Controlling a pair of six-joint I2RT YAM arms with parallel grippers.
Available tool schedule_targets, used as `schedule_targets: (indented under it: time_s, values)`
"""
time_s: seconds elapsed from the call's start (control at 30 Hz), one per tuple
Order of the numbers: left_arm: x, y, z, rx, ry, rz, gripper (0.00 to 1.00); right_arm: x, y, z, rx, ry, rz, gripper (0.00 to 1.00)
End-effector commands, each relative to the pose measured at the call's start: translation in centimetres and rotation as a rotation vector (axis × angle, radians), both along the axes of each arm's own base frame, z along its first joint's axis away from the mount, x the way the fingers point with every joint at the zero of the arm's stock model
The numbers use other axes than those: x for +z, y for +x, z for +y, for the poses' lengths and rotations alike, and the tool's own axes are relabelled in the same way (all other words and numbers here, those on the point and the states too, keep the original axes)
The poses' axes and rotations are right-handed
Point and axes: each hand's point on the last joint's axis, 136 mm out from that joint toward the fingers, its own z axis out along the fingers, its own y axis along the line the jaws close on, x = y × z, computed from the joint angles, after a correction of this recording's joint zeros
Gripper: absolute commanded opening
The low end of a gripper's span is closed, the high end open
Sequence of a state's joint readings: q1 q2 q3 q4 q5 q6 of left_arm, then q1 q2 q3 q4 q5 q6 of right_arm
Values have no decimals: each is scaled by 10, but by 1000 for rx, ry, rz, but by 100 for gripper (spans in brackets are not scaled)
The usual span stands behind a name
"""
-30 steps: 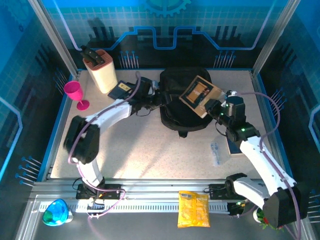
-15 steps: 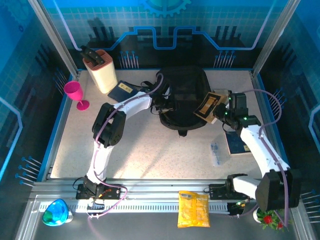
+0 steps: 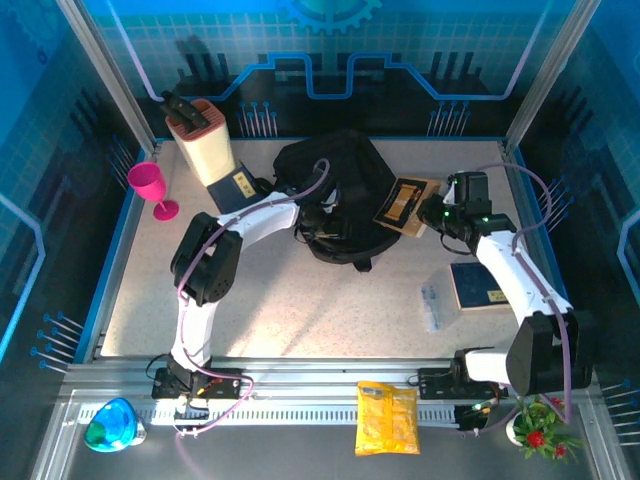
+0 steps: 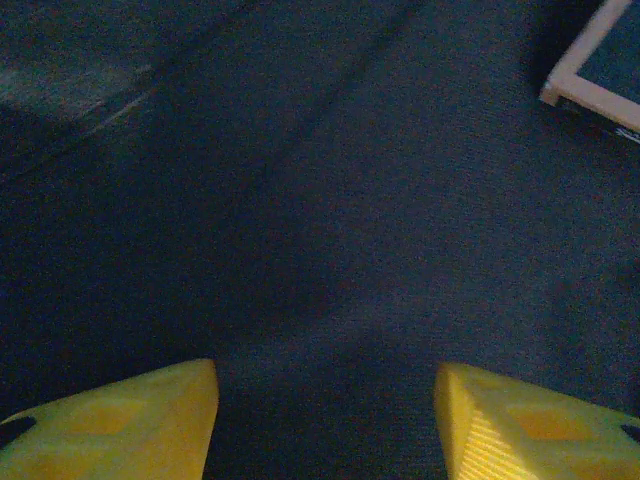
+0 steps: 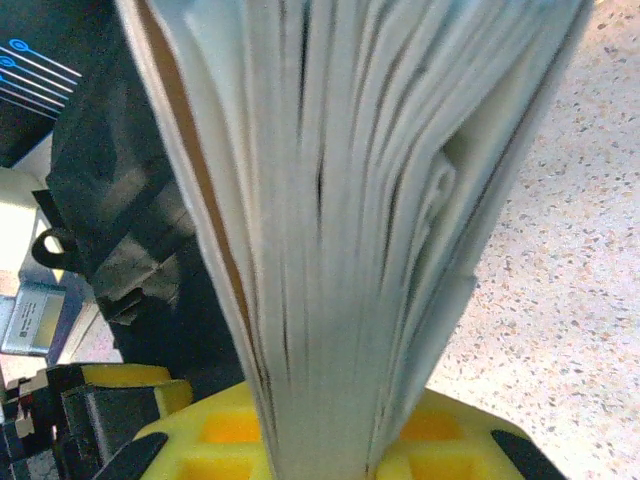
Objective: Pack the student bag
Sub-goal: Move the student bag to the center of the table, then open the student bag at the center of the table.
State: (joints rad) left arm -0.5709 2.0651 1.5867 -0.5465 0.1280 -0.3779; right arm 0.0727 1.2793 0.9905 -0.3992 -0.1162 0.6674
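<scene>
Front rail: a yellow packet (image 3: 388, 418) lay flat on the metal rail (image 3: 300, 392) between the two arm bases, and a blue-green object (image 3: 112, 423) sat at the rail's left end.
Near table, right side: a clear plastic item (image 3: 431, 305) lay on the speckled table (image 3: 300, 310), with a dark blue notebook (image 3: 484, 284) flat just beside it.
Right claw: the right claw (image 3: 428, 212) was clamped on a brown book (image 3: 400, 204), which it held tilted at the bag's right edge. In the wrist view the page edges (image 5: 340, 200) stood upright between the yellow fingers (image 5: 230, 425).
Left claw: the left claw (image 3: 325, 215) was over the middle of the bag with its jaws apart. In its wrist view the yellow fingers (image 4: 120, 415) stood wide with nothing between them, and dark fabric lay close below.
Student bag: the student bag (image 3: 335, 180) lay on the table at centre far, between the two claws, black and slumped. Whether its opening was unzipped could not be told.
Far left: a second dark blue notebook (image 3: 236, 186) lay beside the bag's left side, touching a cream knife block (image 3: 203, 142). A pink goblet (image 3: 150, 187) stood upright near the left wall.
</scene>
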Motion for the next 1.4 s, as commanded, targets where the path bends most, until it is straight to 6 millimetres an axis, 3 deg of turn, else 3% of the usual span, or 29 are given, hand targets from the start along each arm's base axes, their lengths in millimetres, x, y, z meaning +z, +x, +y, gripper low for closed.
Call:
schedule_targets:
  time_s: [0.0,0.4,0.6,0.83,1.03,1.17,1.37]
  values:
    - [41,-11,-21,-195,-2,-113,59,44,-4,-11,-8,-16,-105,15]
    - [57,-45,-35,-635,116,-238,53,40,-27,-22,-28,-10,-85,16]
    - [50,-56,-34,-750,178,-240,55,35,-30,-21,-26,0,-75,16]
    - [37,-53,-29,-810,268,-262,54,34,-30,-21,-27,7,-71,16]
    - [31,-33,-23,-762,359,-287,38,33,-30,-21,-31,13,-70,16]
    - [30,-29,-21,-754,384,-289,33,36,-30,-22,-35,10,-78,16]
    - [20,-30,-17,-813,455,-292,37,49,-33,-25,-50,15,-109,16]
